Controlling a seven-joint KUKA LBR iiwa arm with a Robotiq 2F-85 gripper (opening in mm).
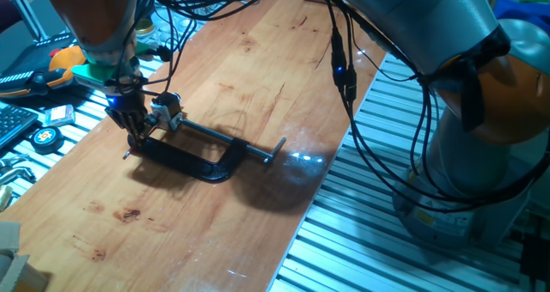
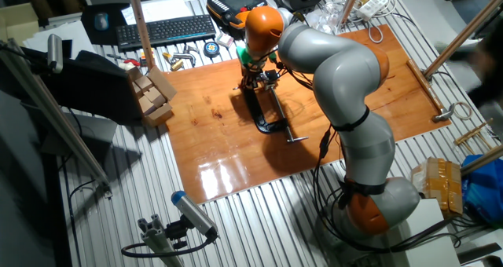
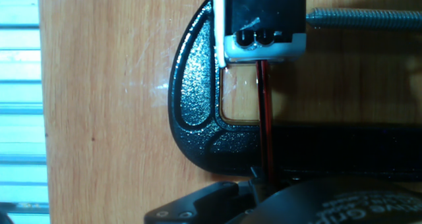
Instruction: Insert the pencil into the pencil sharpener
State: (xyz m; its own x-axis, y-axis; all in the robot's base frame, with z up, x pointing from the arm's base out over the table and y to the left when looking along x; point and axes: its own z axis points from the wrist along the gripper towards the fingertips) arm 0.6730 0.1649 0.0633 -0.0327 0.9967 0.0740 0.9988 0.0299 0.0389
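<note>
In the hand view the pencil sharpener (image 3: 264,23), a silver-white block with a black top and two round holes, sits in the mouth of the black C-clamp (image 3: 198,105). The thin red pencil (image 3: 265,118) runs from my gripper (image 3: 260,184) straight up to the sharpener's lower edge, below the right hole. Whether its tip is inside cannot be told. The gripper is shut on the pencil. In one fixed view the gripper (image 1: 133,129) hangs just left of the sharpener (image 1: 168,110), over the clamp's (image 1: 202,163) jaw end. The pencil is too small to make out there.
The clamp's silver screw rod (image 3: 362,18) runs right from the sharpener and ends in a handle (image 1: 277,150). Tools and a keyboard (image 2: 161,30) lie beyond the wooden board's (image 1: 258,69) far edge. Cardboard blocks (image 2: 149,94) stand at its left corner.
</note>
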